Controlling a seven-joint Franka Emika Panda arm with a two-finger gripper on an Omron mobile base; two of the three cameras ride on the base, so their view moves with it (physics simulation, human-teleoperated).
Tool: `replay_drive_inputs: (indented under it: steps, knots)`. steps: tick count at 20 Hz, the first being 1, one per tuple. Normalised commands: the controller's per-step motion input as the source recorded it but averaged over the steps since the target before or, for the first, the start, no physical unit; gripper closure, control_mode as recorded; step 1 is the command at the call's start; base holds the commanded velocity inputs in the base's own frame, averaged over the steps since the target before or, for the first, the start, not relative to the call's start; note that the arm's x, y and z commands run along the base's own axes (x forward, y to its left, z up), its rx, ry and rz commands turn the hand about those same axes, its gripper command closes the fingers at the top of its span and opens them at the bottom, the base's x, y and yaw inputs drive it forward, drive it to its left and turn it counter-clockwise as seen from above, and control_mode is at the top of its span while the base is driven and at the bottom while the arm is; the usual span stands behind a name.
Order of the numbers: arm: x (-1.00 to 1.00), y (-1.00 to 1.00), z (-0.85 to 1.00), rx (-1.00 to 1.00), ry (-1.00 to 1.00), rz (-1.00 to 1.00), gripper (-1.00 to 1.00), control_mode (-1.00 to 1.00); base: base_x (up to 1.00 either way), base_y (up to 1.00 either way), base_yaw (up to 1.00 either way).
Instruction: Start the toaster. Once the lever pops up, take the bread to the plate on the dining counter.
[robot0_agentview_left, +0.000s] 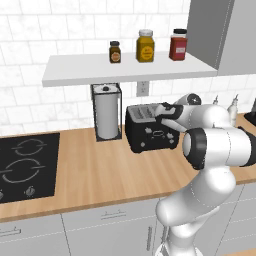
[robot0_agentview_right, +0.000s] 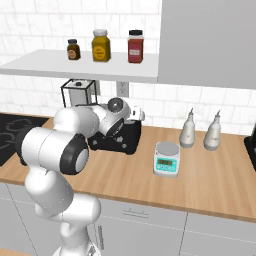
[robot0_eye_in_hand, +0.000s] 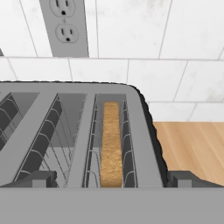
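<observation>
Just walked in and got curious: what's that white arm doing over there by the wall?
The arm has its open pincer poised over the black toaster on the wooden counter, holding nothing. A slice of bread sits down in one slot; the other slots in view are empty. A paper-towel roll stands beside the toaster.

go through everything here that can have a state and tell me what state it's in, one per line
toaster: upright on the wood counter, bread in one slot, other slots in view empty
bread: standing on edge, down in the slot
gripper: open, over the toaster's top, holding nothing
paper towel roll: upright in its holder
three jars: upright on the shelf, lids on
kitchen scale: nothing on it
</observation>
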Motion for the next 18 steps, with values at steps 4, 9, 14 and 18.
replay_drive_inputs:
  steps: [4,9,14,18]
  knots:
    - [0.0,0.0,0.0,0.0,0.0,0.0,-1.0,-1.0,0.0,0.0,0.0]
    - [0.0,0.0,0.0,0.0,0.0,0.0,-1.0,-1.0,0.0,0.0,0.0]
    - [0.0,0.0,0.0,0.0,0.0,0.0,-1.0,-1.0,0.0,0.0,0.0]
    - [0.0,0.0,0.0,0.0,0.0,0.0,-1.0,-1.0,0.0,0.0,0.0]
